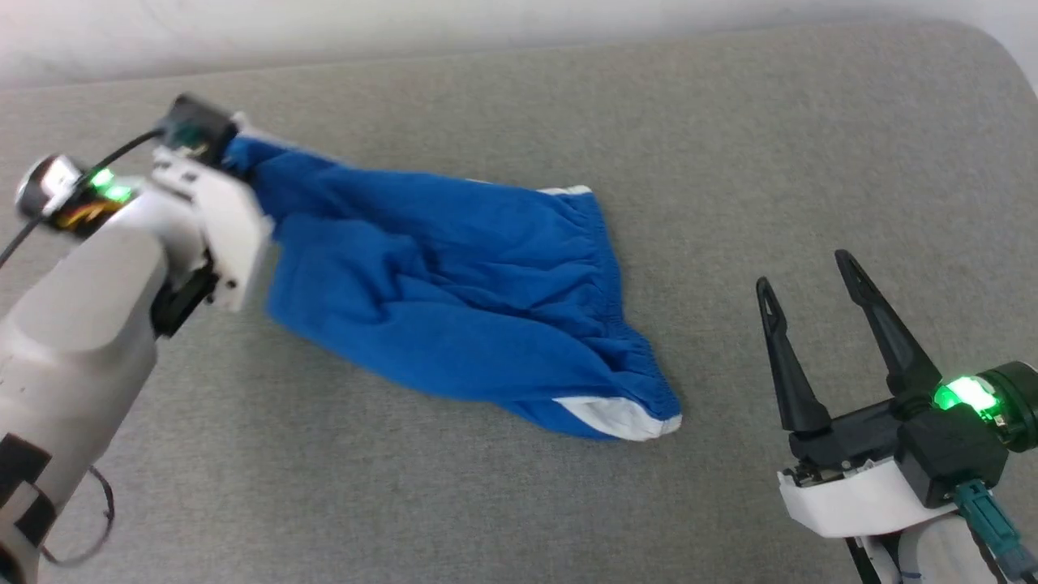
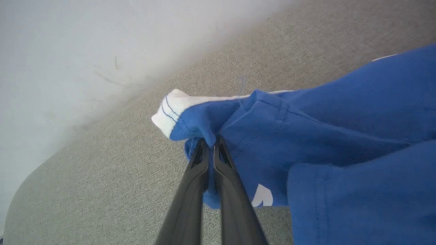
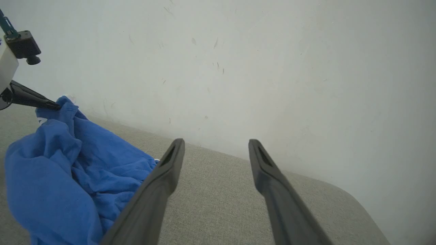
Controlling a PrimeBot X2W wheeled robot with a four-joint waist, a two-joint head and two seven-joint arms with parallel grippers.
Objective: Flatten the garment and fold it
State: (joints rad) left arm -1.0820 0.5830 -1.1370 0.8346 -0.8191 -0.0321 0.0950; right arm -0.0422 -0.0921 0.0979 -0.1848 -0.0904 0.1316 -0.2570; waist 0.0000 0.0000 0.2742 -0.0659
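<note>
Left fingers (image 2: 190, 190) pinch a leg hem of the crumpled blue shorts (image 1: 454, 300), right fingers (image 1: 880, 320) apart: flattening looks barely begun, folding untouched.

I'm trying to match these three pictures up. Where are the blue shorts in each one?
Head view: shorts across the middle, stretching from upper left to lower right.
Left wrist view: shorts fill the right half, close up.
Right wrist view: shorts in the lower left corner.
Shared landmark: the left gripper pinching the shorts' corner: upper left in the head view, bottom middle in its own view, left edge in the right wrist view.
</note>
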